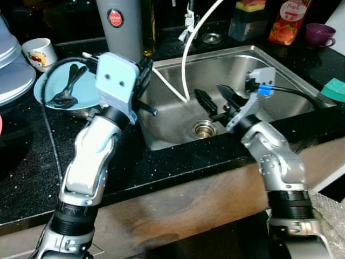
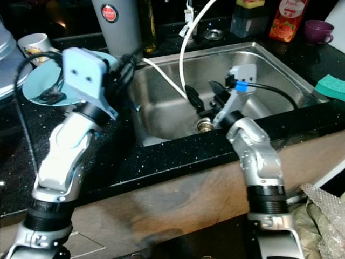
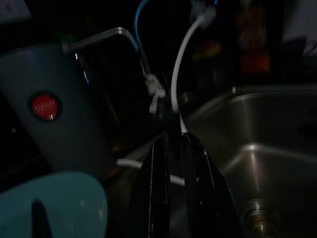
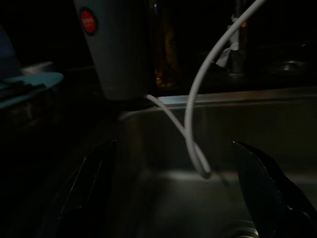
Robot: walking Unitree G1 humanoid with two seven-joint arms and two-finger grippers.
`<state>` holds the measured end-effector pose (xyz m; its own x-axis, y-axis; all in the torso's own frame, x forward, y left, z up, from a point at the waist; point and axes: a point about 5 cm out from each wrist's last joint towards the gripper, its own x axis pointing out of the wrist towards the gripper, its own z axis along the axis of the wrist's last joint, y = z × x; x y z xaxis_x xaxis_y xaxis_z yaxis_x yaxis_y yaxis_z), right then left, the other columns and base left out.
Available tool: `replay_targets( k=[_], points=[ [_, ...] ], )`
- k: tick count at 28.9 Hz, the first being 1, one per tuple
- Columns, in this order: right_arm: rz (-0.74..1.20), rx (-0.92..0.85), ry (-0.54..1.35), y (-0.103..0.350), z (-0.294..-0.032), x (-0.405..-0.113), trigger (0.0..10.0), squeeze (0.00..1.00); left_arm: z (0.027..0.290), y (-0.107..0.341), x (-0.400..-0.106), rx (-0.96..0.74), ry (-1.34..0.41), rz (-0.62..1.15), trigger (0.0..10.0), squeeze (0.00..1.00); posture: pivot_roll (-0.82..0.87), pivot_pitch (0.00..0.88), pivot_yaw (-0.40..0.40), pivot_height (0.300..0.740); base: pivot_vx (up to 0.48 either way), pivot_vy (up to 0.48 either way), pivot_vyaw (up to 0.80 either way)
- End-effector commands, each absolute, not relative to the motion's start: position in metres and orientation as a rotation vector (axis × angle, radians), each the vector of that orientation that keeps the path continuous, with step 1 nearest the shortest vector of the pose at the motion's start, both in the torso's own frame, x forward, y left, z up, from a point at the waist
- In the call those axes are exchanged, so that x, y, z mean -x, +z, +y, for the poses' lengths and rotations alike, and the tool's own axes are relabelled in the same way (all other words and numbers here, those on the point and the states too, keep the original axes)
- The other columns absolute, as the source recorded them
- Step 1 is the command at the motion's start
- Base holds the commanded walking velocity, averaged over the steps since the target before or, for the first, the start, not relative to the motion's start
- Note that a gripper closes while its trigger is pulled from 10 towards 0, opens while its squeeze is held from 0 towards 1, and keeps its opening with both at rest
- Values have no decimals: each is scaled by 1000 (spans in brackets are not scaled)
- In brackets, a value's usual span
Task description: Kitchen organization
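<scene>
The right pincer (image 1: 215, 100) is being held wide open and empty over the steel sink (image 1: 280, 75), just above the drain (image 1: 204, 128), with a white hose (image 1: 186, 65) hanging at about its eleven o'clock. The left pincer (image 1: 145, 89) is being moved over the sink's left rim; in the left wrist view its fingers (image 3: 161, 198) are seen lying nearly together with nothing clearly gripped, though that view is being dimmed by shade.

Things waiting to be organised are being kept on the worktop (image 1: 178, 162): a teal bowl (image 1: 48, 86) with dark spoons (image 1: 67, 89) at nine o'clock from the sink, a printed mug (image 1: 39, 53) beyond it, a grey canister (image 1: 119, 27) at eleven o'clock, a juice bottle (image 1: 288, 21) and a purple cup (image 1: 319, 34) at one o'clock, and a green sponge (image 1: 335, 89) at three o'clock.

As a judgement, the hose could be snagged by either pincer if a reach is being made across the basin, and the bowl could be nudged off its place by the left forearm or its trailing black cable (image 1: 51, 124).

The worktop is being seen as black speckled stone with a wooden front edge; the room is dim, with glare falling only on the steel.
</scene>
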<state>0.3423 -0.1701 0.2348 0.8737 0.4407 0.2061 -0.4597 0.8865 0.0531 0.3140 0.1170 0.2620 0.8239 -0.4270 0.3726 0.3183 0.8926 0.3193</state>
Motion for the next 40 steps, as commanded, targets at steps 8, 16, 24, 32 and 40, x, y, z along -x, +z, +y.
replay_targets(
  k=[8, 16, 24, 32, 40],
  points=[
    [-150, 72, 512, 233, -170, -341, 10000, 0, 91, 239, -326, -244, -534, -325, 0, 0, 14, 65, 30, 740, 0, 0, 0],
    [-156, 107, 516, 238, -171, -342, 10000, 0, 77, 241, -336, -305, -609, -313, 0, 0, 12, 80, 27, 740, 0, 0, 0],
    [-162, 123, 512, 241, -174, -343, 10000, 0, 78, 250, -342, -385, -642, -319, 0, 0, 11, 86, 25, 740, 0, 0, 0],
    [-175, 122, 504, 245, -176, -344, 10000, 0, 69, 272, -332, -349, -759, -419, 0, 0, 16, 86, 20, 740, 0, 0, 0],
    [-178, 121, 504, 246, -176, -344, 10000, 0, 56, 268, -316, -284, -942, -405, 0, 0, 14, 87, 20, 740, 0, 0, 0]
  ],
)
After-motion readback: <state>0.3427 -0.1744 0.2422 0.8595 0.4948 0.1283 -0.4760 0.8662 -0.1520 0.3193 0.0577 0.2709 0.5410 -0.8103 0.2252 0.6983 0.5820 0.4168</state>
